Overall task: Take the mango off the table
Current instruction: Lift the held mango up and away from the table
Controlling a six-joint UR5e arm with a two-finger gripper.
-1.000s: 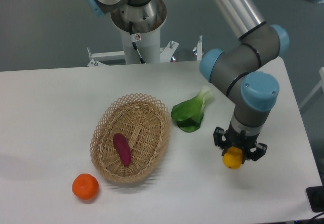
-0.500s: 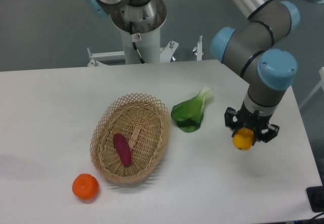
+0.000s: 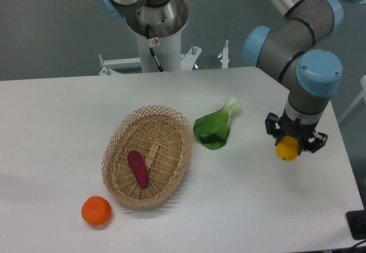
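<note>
The mango [image 3: 287, 149] is a glossy yellow-orange fruit, seen end-on between the fingers of my gripper [image 3: 294, 141]. The gripper is shut on it and holds it above the right side of the white table [image 3: 57, 121], pointing down. Most of the mango's length is hidden by the gripper body. The arm reaches in from the upper right.
A wicker basket [image 3: 147, 155] with a purple item [image 3: 137, 168] inside sits mid-table. A round orange fruit [image 3: 96, 210] lies at the front left of the basket. A green leafy vegetable [image 3: 215, 127] lies between the basket and the gripper. The table's right edge is close to the gripper.
The gripper, with the mango held in it, has moved up and to the right, away from the table surface and toward the right edge.
</note>
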